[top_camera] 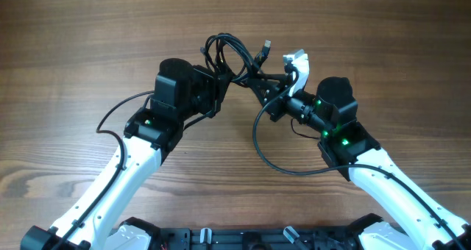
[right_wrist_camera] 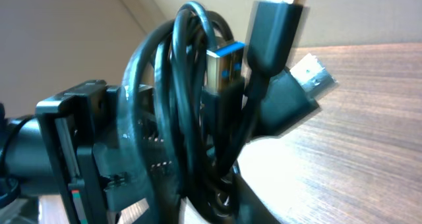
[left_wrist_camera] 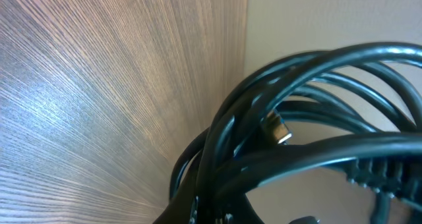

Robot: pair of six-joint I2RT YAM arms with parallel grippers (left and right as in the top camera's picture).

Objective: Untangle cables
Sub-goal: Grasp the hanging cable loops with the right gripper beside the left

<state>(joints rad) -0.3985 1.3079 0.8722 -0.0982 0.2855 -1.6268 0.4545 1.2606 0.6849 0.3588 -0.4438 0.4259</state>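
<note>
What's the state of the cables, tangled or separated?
Tangled: the cables form one bundle of overlapping loops, plugs sticking out.

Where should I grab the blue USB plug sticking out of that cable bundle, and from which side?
Probably take the blue USB plug by its stiff black housing just below the metal shell, coming from the right of the right wrist view. It juts out of the cable bundle there, while the left gripper clamps the loops on the other side.
</note>
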